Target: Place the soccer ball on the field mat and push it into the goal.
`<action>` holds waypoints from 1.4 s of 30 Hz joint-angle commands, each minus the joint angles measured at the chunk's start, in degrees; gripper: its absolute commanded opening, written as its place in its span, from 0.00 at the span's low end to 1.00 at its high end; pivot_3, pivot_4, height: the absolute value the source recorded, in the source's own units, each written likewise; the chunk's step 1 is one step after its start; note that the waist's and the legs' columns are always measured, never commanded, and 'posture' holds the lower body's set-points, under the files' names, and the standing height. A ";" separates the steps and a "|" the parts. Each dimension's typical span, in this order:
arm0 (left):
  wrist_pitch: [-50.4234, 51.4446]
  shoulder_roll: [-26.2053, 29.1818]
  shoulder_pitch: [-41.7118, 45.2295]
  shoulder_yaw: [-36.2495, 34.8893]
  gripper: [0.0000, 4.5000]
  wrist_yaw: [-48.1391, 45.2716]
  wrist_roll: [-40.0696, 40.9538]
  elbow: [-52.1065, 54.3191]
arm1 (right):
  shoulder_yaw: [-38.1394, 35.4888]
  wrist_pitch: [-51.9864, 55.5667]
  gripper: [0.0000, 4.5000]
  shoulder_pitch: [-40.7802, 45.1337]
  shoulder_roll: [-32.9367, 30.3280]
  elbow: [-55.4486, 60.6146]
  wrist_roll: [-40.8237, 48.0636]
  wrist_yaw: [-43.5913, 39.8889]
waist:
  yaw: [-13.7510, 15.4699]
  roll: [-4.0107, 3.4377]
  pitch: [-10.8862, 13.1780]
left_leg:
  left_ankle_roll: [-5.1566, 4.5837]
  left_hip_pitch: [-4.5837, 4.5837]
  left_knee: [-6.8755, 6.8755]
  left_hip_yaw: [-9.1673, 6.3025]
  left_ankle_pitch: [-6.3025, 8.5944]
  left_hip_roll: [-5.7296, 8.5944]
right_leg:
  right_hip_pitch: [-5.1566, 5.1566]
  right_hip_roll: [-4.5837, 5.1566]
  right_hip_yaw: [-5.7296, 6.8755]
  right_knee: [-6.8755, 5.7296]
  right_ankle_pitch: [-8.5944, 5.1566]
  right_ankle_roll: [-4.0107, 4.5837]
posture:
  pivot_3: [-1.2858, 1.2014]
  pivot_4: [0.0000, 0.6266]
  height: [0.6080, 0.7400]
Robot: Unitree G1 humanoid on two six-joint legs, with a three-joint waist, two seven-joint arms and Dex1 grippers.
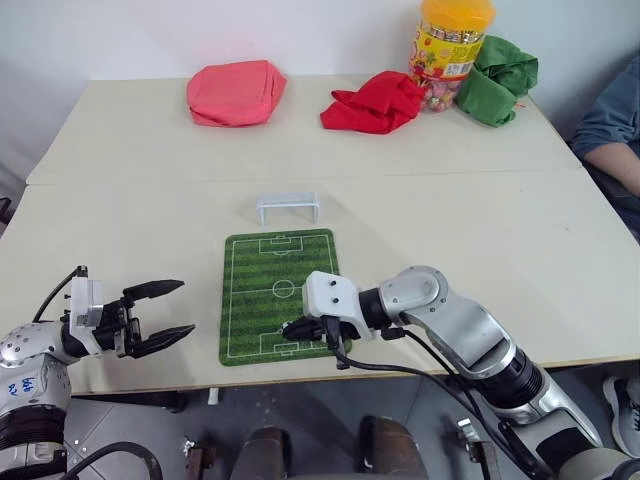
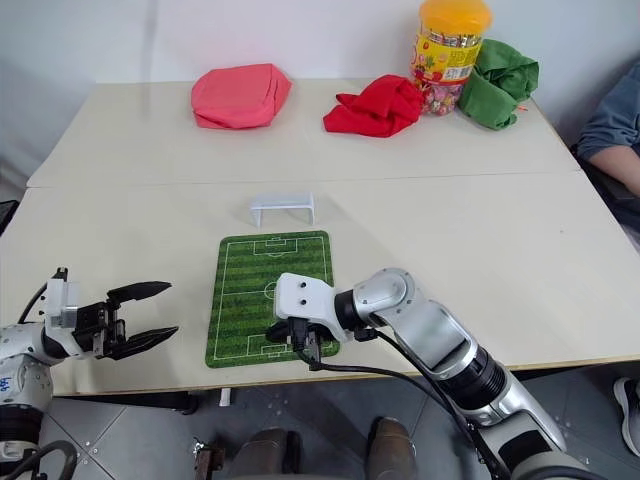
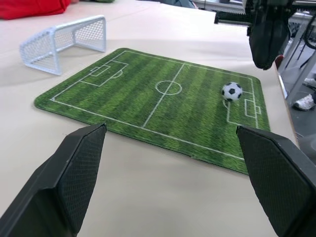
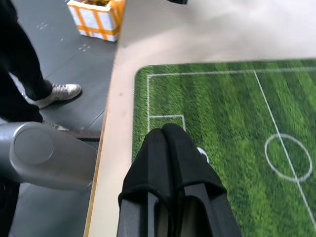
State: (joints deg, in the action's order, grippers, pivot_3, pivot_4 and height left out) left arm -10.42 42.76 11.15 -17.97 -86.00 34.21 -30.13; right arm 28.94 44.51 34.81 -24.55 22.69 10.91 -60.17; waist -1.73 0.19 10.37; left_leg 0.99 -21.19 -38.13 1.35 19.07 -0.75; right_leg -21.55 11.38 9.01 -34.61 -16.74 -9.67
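Nearest you, your right claw [image 4: 165, 136] hangs pinched together over the tiny, light, easily rolling soccer ball [image 3: 232, 91] on the field mat's [image 1: 250, 300] near end, left claw [image 1: 165, 312] spread apart, so nudge its near side gently toward the far goal [image 1: 288, 207].

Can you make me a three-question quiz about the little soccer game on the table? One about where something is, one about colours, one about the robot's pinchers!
1. Where is the soccer ball?
A. inside the goal
B. on the field mat
C. on the floor

2. What colour is the goal?
A. white
B. red
C. yellow

3. How is the right gripper?
A. wide open
B. shut on the ball
C. shut, holding nothing

Answers:
1 B: the ball sits on the green grass, near the mat's close end.
2 A: frame and net are white.
3 C: its fingers press together while the ball lies free.
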 commanded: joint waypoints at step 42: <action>-0.61 1.78 3.82 -0.42 1.00 -3.77 -0.84 -2.33 | -13.75 -16.52 0.00 17.76 8.85 -38.14 -1.41 12.73 | -0.65 0.00 0.00 | 0.04 0.03 0.15 0.03 0.01 -0.09 | -0.09 -0.06 0.12 -0.03 0.06 0.10 | 0.52 0.24 1.00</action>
State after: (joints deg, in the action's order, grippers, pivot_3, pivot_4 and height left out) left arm -10.41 43.90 14.55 -18.00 -86.02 33.45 -32.39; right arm 15.91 27.74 52.82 -15.42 -18.23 8.95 -46.98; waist -2.38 0.18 10.37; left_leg 1.04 -21.18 -37.97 1.38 19.09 -0.83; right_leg -21.68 11.32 9.13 -34.63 -16.69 -9.57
